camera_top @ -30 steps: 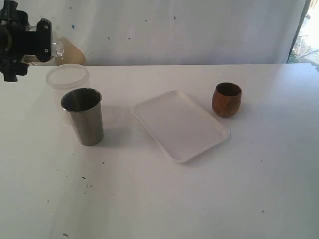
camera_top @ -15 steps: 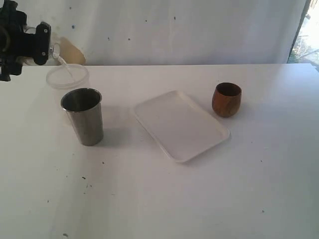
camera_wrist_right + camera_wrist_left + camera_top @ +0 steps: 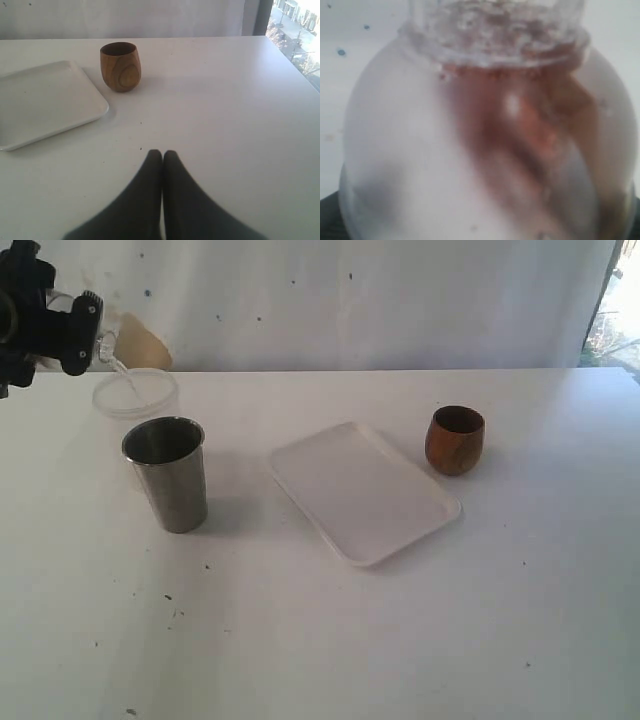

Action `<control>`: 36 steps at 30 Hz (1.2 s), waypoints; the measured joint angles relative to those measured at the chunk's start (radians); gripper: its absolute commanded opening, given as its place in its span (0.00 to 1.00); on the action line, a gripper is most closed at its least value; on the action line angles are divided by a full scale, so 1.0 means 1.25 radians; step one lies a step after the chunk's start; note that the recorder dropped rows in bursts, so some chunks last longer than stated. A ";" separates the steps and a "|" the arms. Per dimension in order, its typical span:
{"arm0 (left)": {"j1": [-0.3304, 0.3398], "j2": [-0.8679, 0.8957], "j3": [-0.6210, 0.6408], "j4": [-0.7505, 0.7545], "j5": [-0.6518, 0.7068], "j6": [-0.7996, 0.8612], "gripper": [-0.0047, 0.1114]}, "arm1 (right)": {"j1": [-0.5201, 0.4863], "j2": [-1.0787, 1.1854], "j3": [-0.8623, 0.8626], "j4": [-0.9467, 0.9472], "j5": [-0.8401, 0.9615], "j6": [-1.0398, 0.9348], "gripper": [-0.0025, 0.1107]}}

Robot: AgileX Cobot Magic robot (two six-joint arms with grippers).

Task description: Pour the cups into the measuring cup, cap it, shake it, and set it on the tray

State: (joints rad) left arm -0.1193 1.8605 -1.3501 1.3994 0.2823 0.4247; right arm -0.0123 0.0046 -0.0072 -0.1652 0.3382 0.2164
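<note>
At the far left, my left gripper (image 3: 92,332) holds a clear rounded cup (image 3: 135,340) tilted in the air above the frosted tub; clear liquid shows inside. In the left wrist view the clear cup (image 3: 490,125) fills the picture and hides the fingers. The steel tumbler (image 3: 167,473) stands upright in front of the tub. In the middle of the table lies the white tray (image 3: 362,490), bare. Right of it stands the wooden cup (image 3: 455,440). My right gripper (image 3: 162,152) is shut and holds nothing, low over the table, short of the wooden cup (image 3: 120,66) and the tray (image 3: 45,102).
The frosted white tub (image 3: 135,392) sits at the back left, under the held clear cup. A white wall runs along the table's far edge. Dark specks dot the white table (image 3: 400,640) near the front left.
My left gripper has shifted a little left and turned with the clear cup, and a thin pale line now runs from the cup down to the tub. Nothing else has moved.
</note>
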 measured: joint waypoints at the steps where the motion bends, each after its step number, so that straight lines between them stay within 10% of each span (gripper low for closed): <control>1: 0.000 0.000 0.000 0.005 0.002 0.000 0.04 | 0.000 0.000 0.000 0.000 0.000 0.000 0.02; 36: -0.016 0.000 -0.001 0.163 0.076 0.000 0.04 | 0.000 0.000 0.000 0.000 0.000 0.001 0.02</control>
State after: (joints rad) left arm -0.1391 1.8605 -1.3516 1.6033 0.3777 0.4247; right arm -0.0123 0.0046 -0.0072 -0.1652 0.3382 0.2180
